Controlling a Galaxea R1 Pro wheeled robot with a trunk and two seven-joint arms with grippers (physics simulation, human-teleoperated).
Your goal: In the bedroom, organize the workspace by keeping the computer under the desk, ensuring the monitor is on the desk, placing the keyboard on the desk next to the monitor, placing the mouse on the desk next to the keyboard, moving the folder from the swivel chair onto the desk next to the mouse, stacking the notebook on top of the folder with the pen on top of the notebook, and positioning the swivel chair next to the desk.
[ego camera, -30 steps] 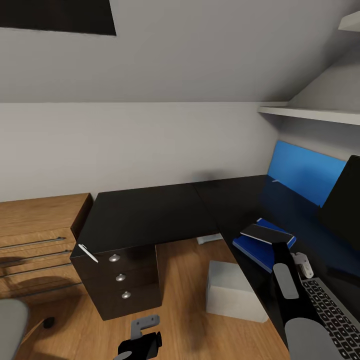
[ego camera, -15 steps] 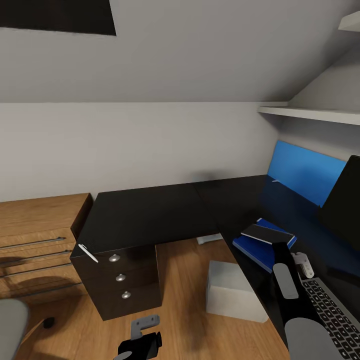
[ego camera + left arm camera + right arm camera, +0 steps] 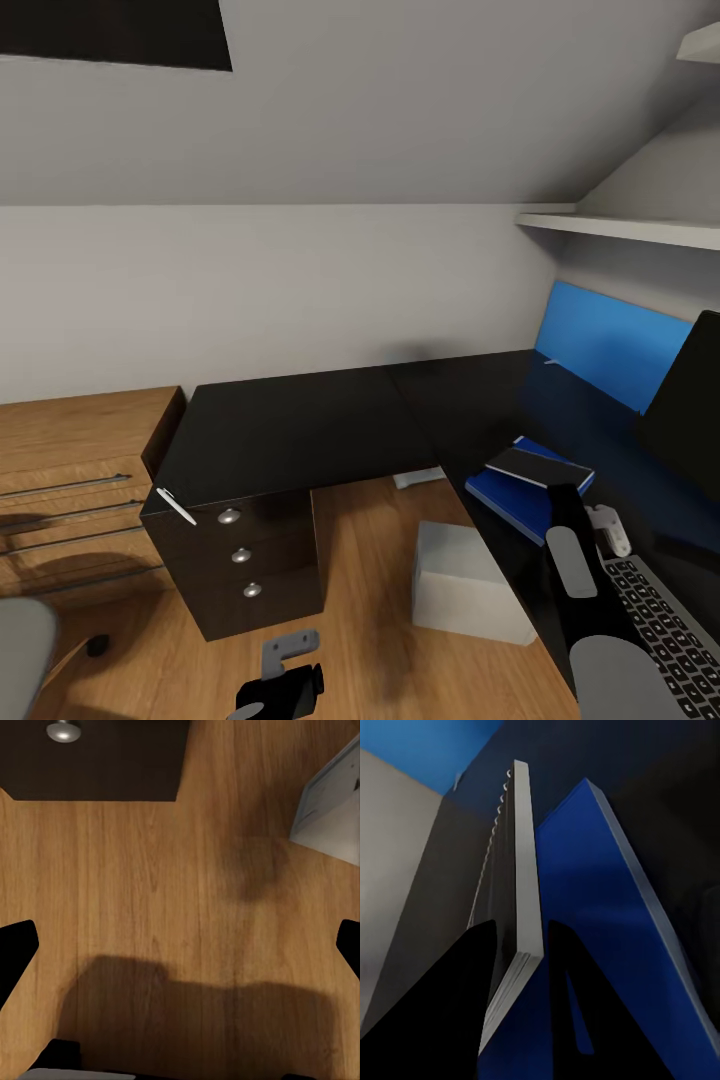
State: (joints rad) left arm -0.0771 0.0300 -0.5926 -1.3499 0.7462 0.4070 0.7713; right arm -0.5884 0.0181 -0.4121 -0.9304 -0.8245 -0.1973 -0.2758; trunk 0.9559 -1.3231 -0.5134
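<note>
On the black desk [image 3: 300, 430] lies the blue folder [image 3: 505, 495]. My right gripper [image 3: 562, 490] is shut on the dark spiral notebook [image 3: 540, 465], holding it just over the folder. In the right wrist view the notebook [image 3: 521, 892] stands edge-on between the fingers [image 3: 480, 1005], above the folder [image 3: 607, 945]. No mouse can be seen at the far end of the keyboard [image 3: 665, 630], below the monitor [image 3: 690, 410]. A white pen [image 3: 176, 506] lies on the desk's left front corner. The grey computer [image 3: 465, 580] stands on the floor by the desk. My left gripper [image 3: 288, 668] hangs open over the floor [image 3: 180, 945].
A corner of the grey swivel chair [image 3: 20, 650] shows at the lower left. A low light-wood cabinet [image 3: 80, 450] adjoins the desk's drawers [image 3: 245, 560]. A white wall shelf [image 3: 620, 228] juts out above the blue back panel [image 3: 600, 340]. Wooden floor lies between the drawers and the computer.
The notebook in my right gripper has shifted very slightly to the right over the folder. The left arm and the rest have not moved.
</note>
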